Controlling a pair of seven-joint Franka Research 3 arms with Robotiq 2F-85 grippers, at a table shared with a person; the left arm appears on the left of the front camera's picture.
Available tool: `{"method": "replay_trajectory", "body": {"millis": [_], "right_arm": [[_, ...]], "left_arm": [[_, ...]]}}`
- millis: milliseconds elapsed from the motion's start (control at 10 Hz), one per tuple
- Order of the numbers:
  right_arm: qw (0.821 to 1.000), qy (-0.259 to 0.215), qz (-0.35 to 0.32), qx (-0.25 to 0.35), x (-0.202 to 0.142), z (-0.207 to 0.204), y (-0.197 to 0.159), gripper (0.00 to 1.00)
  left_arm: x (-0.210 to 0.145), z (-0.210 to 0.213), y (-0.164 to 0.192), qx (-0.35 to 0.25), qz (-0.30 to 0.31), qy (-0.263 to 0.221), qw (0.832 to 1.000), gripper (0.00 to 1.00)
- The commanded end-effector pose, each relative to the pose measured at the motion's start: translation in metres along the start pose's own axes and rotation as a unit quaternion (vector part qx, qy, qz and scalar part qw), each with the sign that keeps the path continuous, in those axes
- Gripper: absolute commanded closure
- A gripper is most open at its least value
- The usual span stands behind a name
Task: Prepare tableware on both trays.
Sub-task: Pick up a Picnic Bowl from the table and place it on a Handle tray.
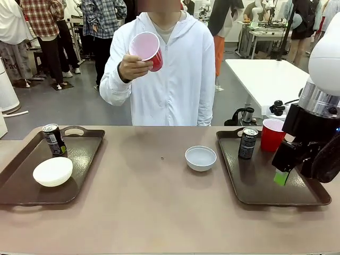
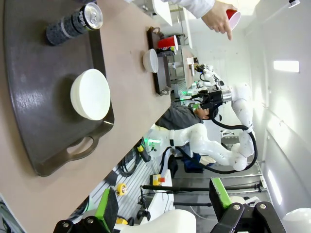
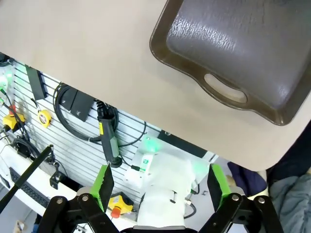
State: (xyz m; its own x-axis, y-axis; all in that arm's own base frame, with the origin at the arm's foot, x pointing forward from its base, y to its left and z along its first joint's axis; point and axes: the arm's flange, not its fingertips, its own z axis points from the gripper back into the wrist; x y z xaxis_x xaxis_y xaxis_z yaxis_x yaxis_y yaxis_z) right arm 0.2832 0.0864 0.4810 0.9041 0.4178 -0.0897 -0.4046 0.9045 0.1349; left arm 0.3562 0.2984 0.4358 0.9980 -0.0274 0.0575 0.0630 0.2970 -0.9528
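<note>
**Front view**
- Person's hand (image 1: pixel 133 67): holds raised cup (image 1: pixel 146 50), red w/ white inside, tilted, at chest height, well above table (image 1: pixel 149 212).
- Left tray (image 1: pixel 85 154): left can (image 1: pixel 53 139) upright at far end; cream bowl (image 1: pixel 52 171) at near end, close to can, not touching.
- Grey-blue bowl (image 1: pixel 201 158): on bare table btw trays, nearer right tray (image 1: pixel 265 183).
- Right tray: right can (image 1: pixel 248 143) upright in far left corner; second red cup (image 1: pixel 272 134) upright just beside it.
- Right tool (image 1: pixel 281 178): over right side of right tray; one green pad seen, spread can't be told here.

**Left wrist view**
- Left tool (image 2: pixel 163 199): fingers wide apart, nothing btw them, off the table's edge.
- Left tray: ahead of tool, w/ cream bowl and left can lying in frame sideways.
- Farther along: grey-blue bowl on table, second red cup on right tray, person's hand w/ raised cup at top.

**Right wrist view**
- Right tool: fingers wide apart, empty.
- Right tray: near corner w/ cut-out handle, bare, at table's edge.
</note>
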Motion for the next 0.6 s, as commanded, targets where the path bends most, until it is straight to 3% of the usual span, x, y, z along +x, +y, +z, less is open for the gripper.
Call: {"method": "replay_trajectory", "body": {"millis": [0,500], "right_arm": [[1.0,0.002,0.0,0.0,0.001,-0.001,0.0,0.0],[0.997,-0.027,0.0,-0.071,0.116,0.01,0.057,0.0]], "left_arm": [[-0.003,0.0,-0.002,0.009,0.004,0.001,1.0,0.0],[-0.003,0.0,-0.002,0.009,0.004,0.001,1.0,0.0]]}}
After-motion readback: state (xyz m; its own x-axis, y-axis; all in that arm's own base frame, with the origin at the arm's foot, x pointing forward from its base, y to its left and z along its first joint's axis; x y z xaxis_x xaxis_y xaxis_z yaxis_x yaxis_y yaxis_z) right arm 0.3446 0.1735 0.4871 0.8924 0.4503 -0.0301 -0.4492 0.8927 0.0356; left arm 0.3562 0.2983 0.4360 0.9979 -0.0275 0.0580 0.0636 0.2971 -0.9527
